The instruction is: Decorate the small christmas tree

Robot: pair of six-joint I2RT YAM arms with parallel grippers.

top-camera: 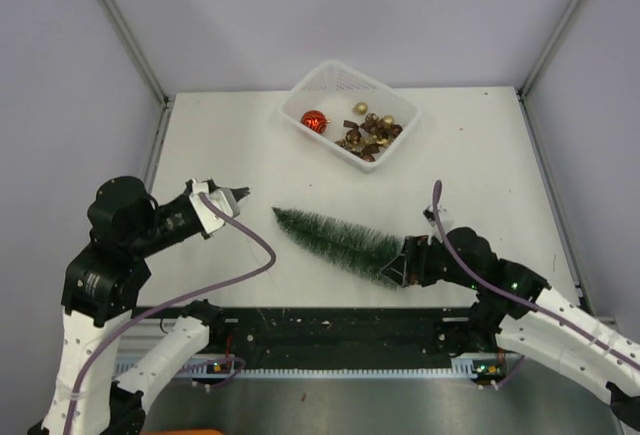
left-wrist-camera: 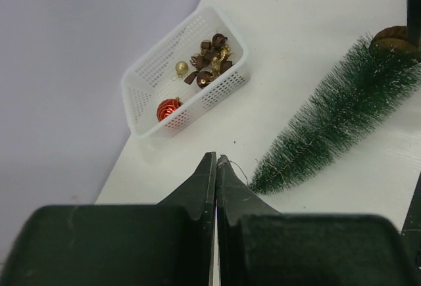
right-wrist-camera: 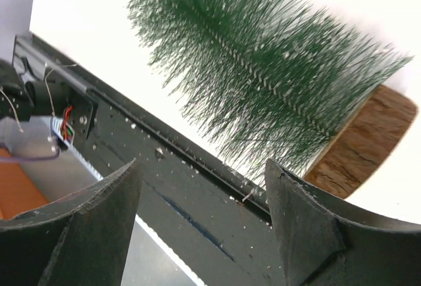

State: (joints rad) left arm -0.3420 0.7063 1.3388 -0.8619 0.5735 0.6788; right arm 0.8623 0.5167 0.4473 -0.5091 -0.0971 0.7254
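The small christmas tree [top-camera: 335, 240] lies on its side on the table [top-camera: 480, 175], tip toward the left gripper [top-camera: 241, 194], whose jaws are pressed together. The right gripper [top-camera: 407, 262], jaws spread wide and holding nothing, largely hides the tree's wooden base from above.

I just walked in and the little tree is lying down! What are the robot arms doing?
The small christmas tree lies on its side on the table, with nothing hung on it. The right fingers are open just beside its wooden base, not gripping it. The left fingers are pinched shut high above the table. The baubles sit in the white basket at the far side.
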